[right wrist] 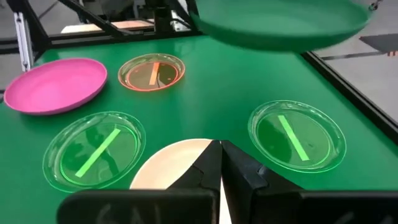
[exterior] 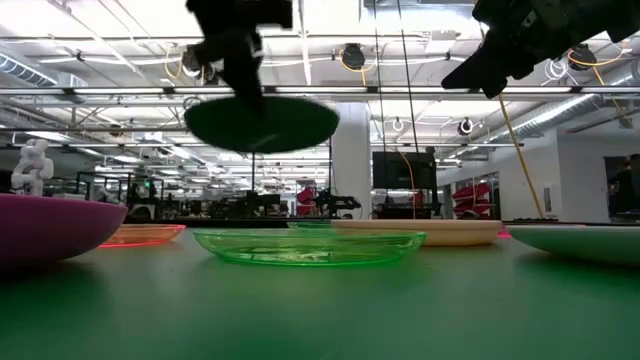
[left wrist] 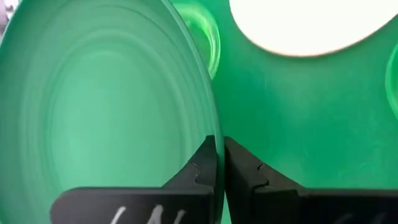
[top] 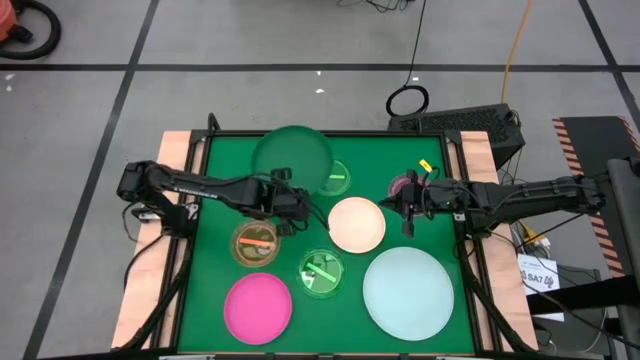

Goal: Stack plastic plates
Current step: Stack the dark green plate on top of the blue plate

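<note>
My left gripper (top: 303, 203) is shut on the large dark green plate (top: 292, 158), which hangs above the mat's far side and shows lifted in the low view (exterior: 262, 122). My right gripper (top: 405, 207) is shut and empty, raised over the cream-white plate's (top: 357, 224) right rim. Resting flat on the mat are the pale blue plate (top: 407, 290), the pink plate (top: 258, 307), a small orange plate (top: 256, 243), a small green plate (top: 322, 272), a second small green plate (top: 337, 178) partly under the lifted one, and a small pink plate (top: 402, 185) below the right arm. My left gripper pinches the dark green plate's rim (left wrist: 216, 148) between its two fingers, one on the hollow upper face and one on the outer side. It holds the rim on the plate's near right side. The plate is lifted clear of the mat and about level (exterior: 262, 122).
The green mat (top: 215, 230) is framed by a black rail and wooden table edges. Bare mat lies at the far right and along the left side. The room's floor and cables lie beyond the table.
</note>
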`<action>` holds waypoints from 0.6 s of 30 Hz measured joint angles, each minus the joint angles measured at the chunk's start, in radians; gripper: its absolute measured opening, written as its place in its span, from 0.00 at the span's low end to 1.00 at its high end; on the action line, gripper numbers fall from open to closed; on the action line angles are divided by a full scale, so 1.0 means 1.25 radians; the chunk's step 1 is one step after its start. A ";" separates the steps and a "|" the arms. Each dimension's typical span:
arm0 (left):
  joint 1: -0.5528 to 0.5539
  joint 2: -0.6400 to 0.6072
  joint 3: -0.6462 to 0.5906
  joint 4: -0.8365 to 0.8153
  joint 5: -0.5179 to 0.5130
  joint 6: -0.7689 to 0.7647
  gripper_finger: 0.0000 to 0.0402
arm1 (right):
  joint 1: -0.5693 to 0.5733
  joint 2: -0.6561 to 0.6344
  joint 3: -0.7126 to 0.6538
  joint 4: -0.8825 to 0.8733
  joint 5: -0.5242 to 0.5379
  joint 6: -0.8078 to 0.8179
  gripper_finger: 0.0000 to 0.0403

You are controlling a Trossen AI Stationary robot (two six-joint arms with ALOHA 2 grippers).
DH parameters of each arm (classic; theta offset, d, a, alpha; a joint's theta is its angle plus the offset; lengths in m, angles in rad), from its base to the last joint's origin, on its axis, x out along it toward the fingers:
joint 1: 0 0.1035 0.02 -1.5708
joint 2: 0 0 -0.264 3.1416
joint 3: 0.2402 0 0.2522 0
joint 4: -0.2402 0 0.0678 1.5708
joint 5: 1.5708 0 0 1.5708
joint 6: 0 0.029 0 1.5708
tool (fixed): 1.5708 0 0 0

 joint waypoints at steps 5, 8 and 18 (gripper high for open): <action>-0.027 0.000 0.075 -0.011 0.004 0.191 0.03 | 0.049 -0.006 0.033 -0.051 0.001 0.005 0.01; -0.041 0.000 0.096 -0.009 0.030 0.286 0.03 | 0.083 -0.006 0.097 -0.152 0.003 0.005 0.01; -0.095 0.026 0.099 0.052 0.073 0.360 0.03 | 0.206 0.014 0.328 -0.475 0.068 0.105 0.01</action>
